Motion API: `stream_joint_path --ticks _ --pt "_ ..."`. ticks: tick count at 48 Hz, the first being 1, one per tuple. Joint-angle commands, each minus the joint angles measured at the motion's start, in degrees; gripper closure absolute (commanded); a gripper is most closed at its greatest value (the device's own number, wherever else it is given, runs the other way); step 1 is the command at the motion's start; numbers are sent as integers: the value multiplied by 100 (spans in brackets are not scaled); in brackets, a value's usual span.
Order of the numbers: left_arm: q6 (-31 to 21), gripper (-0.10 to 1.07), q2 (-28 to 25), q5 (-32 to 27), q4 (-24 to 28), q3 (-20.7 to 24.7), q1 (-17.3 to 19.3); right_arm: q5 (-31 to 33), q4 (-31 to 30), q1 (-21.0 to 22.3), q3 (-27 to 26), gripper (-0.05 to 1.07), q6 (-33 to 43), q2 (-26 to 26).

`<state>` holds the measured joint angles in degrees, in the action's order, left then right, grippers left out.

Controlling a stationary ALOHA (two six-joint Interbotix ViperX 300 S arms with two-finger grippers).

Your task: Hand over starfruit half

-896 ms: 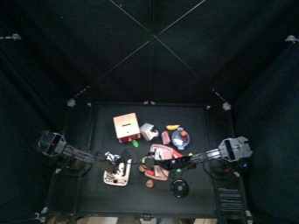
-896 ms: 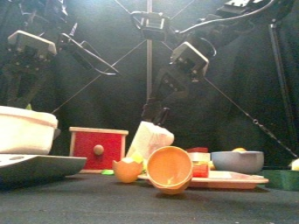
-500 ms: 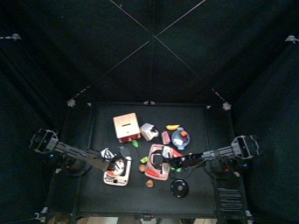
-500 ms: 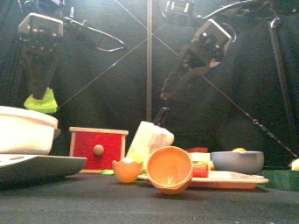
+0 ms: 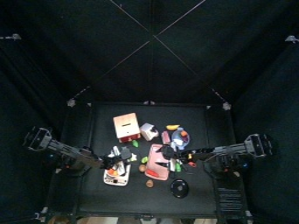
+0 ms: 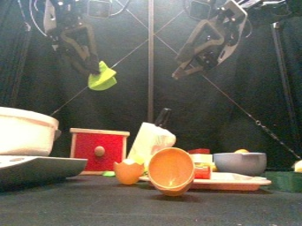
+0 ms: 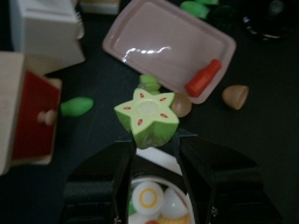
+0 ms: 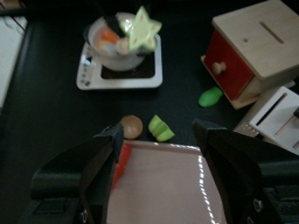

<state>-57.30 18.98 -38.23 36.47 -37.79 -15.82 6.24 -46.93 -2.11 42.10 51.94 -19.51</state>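
The starfruit half [image 6: 102,79] is yellow-green, and its star-shaped cut face [image 7: 149,116] shows in the left wrist view. My left gripper [image 6: 92,69] is shut on it and holds it high above the table's left side. The right wrist view shows the same fruit [image 8: 142,26] hanging over a white pot. My right gripper [image 6: 192,64] hangs open high on the right, its jaws turned toward the fruit with a wide gap between the two. From above, the left gripper [image 5: 119,158] and the right gripper [image 5: 183,161] face each other across the table's middle.
Below stand a white pot on a toy stove, a red box with a wooden top [image 6: 99,146], a white knife block, an orange cup on its side [image 6: 171,169], a grey-blue bowl [image 6: 239,161] and a pink tray [image 7: 170,44] beside a small orange piece.
The left gripper has risen from low behind the white pot with the starfruit half and moved toward the middle. The right gripper has risen and shifted a little to the right.
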Motion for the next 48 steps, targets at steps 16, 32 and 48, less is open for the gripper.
stream_joint_path --ticks 16,32,48 --pt "-62 25 -290 4025 325 -369 1213 -1468 1037 545 26 8 -62 -97" --pt "18 25 -721 4720 35 -176 1635 -1538 1020 536 105 8 -70 -9" --pt "290 25 -747 4737 26 53 1714 -1547 1020 571 62 6 -9 185"
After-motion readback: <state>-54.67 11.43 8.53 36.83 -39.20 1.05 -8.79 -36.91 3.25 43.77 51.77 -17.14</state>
